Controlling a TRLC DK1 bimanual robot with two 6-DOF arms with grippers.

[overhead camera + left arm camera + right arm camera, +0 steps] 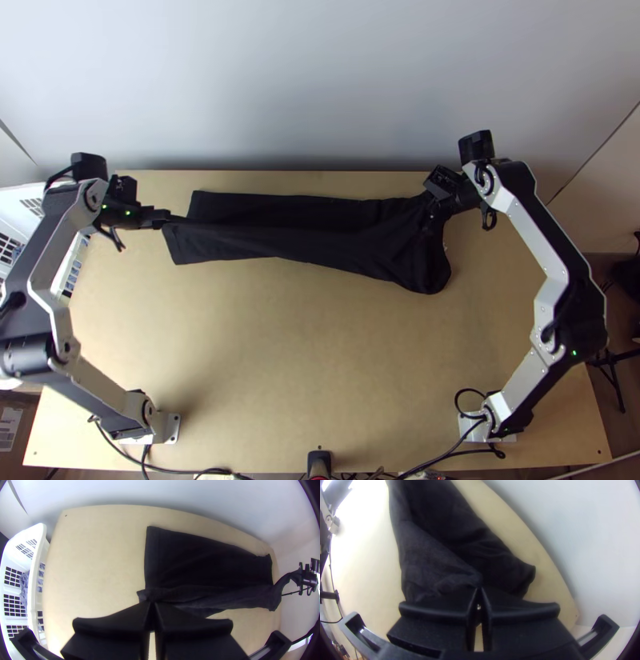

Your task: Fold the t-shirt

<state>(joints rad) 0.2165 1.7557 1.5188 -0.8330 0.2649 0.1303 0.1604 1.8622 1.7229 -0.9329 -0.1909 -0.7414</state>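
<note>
Black t-shirt (320, 242) is clamped in the jaws of left gripper (166, 218) and right gripper (434, 208), arms (552, 292) bent.

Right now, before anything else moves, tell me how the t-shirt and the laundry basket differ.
The t-shirt is black; the laundry basket is white. The t-shirt is soft, creased cloth held by the left gripper and right gripper; the laundry basket is stiff, with grid-like openings. The t-shirt lies mostly on the table, the laundry basket beside it.

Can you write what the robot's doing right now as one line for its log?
black t-shirt: partly folded over, lengthwise | left gripper: holding one end | right gripper: holding other end | fold: unfinished
</note>
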